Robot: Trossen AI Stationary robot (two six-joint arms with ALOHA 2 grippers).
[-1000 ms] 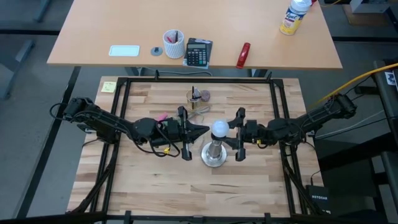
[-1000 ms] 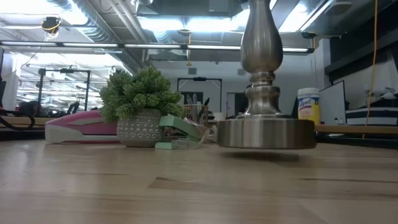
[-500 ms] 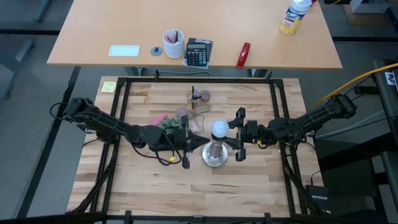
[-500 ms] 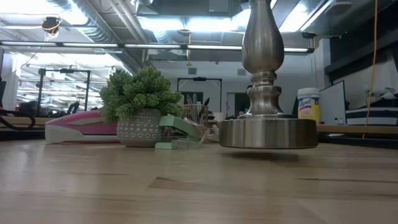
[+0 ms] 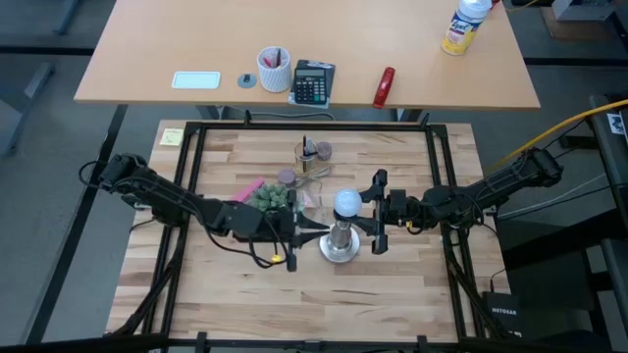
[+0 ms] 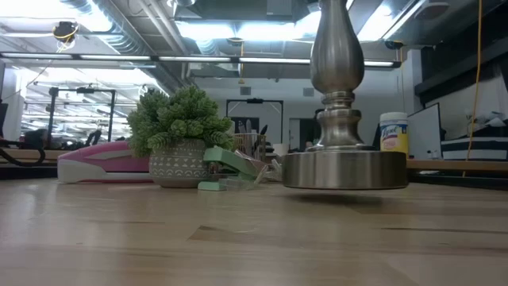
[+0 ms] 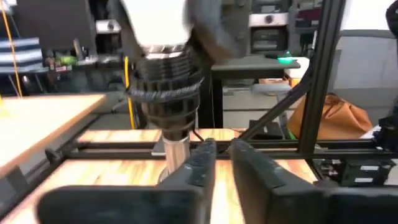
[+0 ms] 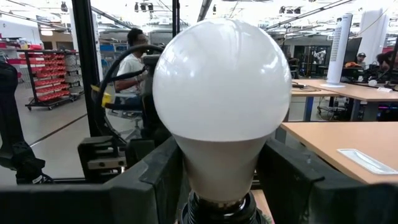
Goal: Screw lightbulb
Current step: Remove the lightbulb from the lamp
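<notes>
The lightbulb [image 5: 345, 204], a frosted white globe, stands upright on the silver stand [image 5: 337, 245], whose round base [image 6: 345, 169] is near the table's middle. Its base goes into the black socket [image 8: 217, 211]. My right gripper [image 5: 368, 221] is at the bulb's right side, shut on it. My left gripper [image 5: 316, 233] is left of the stand, low by its stem [image 7: 177, 149]. Its fingers are nearly together and lie beside the stem, below the ribbed socket [image 7: 165, 87]. My right gripper pinches the lightbulb's tapered lower part [image 8: 217, 168] between its two fingers [image 8: 163, 180], one on each side. The fingers come level from the table's right side. The bulb stands upright on the stand's socket. My left gripper: I cannot tell whether its fingertips touch the stem.
A small potted plant [image 5: 272, 197], a pink stapler [image 5: 249, 186] and a green stapler [image 6: 230, 167] lie left of the stand, behind my left arm. A glass with pens [image 5: 312, 155] stands farther back. A desk [image 5: 147, 59] with a calculator and a bottle lies beyond the table.
My left gripper has gone toward the table's near edge and closer to the stand, which uncovers the plant and the pink stapler behind it. My right gripper has stayed on the bulb.
</notes>
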